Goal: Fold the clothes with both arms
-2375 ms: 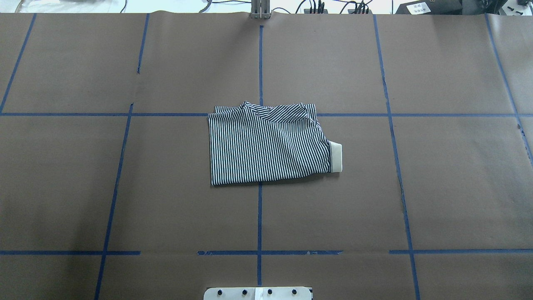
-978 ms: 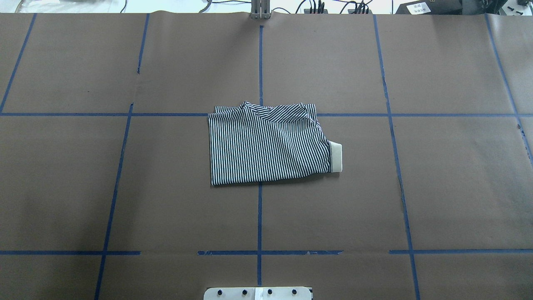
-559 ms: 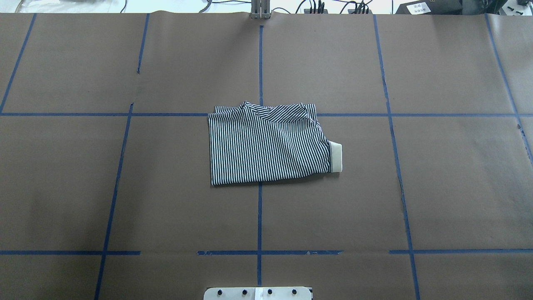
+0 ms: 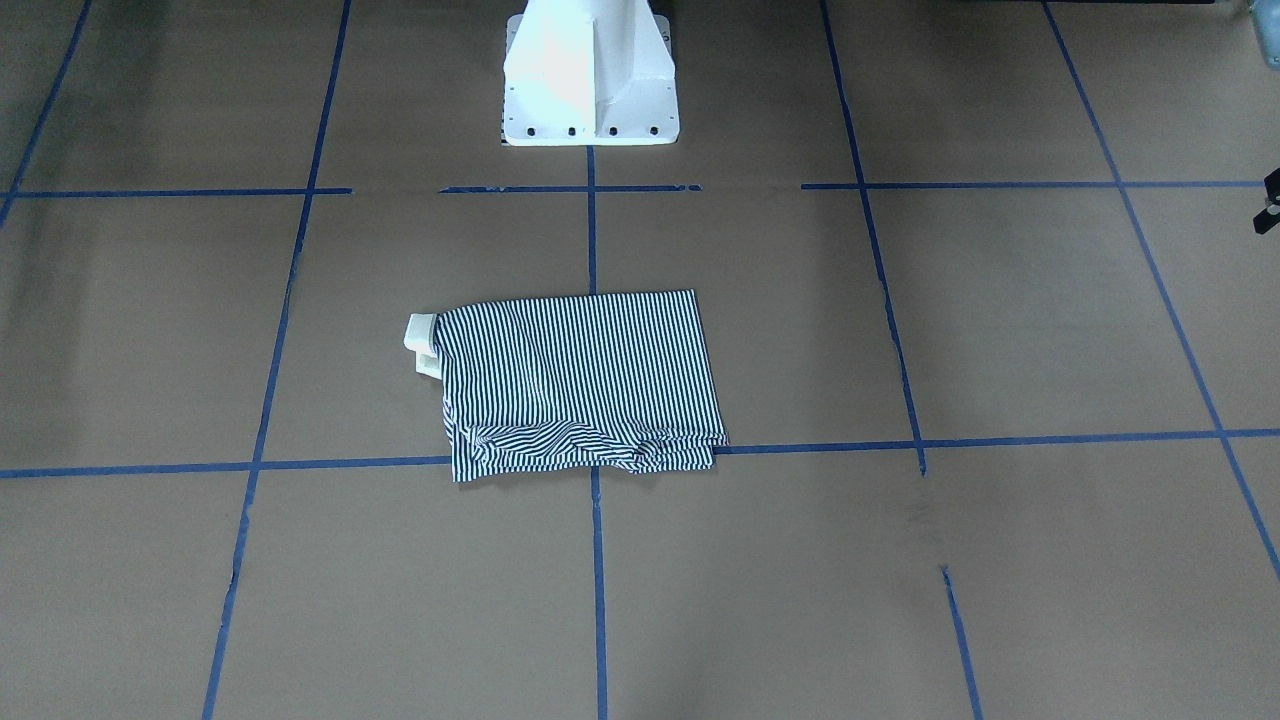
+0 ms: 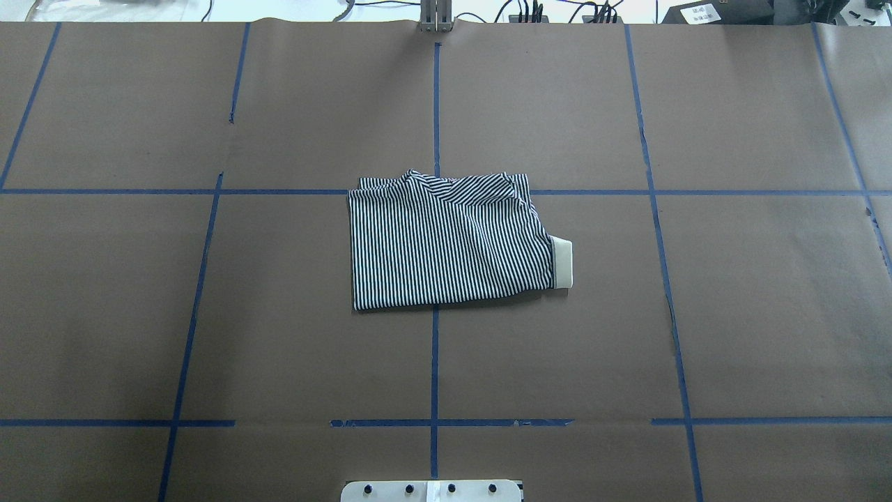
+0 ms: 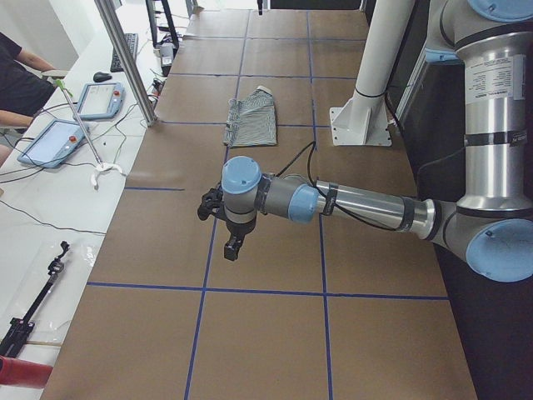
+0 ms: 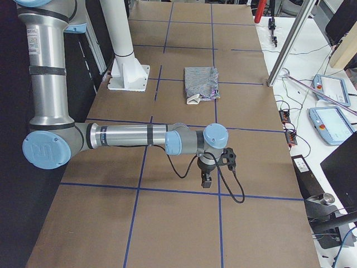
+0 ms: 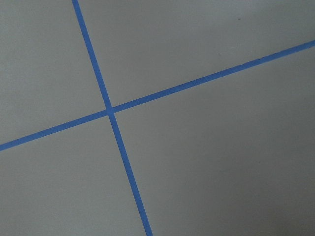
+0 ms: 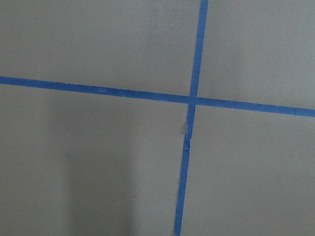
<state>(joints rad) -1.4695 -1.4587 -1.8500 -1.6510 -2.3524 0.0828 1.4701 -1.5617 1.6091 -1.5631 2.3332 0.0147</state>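
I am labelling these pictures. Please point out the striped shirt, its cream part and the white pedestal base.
striped shirt [image 5: 446, 244], overhead exterior view, middle of the folded fabric.
cream part [image 5: 562, 263], overhead exterior view, centre of the plain flap.
white pedestal base [image 4: 588, 85], exterior front-facing view, front face.

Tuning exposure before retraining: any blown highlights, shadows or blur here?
Front-facing: the white pedestal is blown out. Overhead: shirt stripes crisp, thin shadow along its near edge. Right wrist: soft dark shadow lower left on the table. Left wrist: even, tape sharp.
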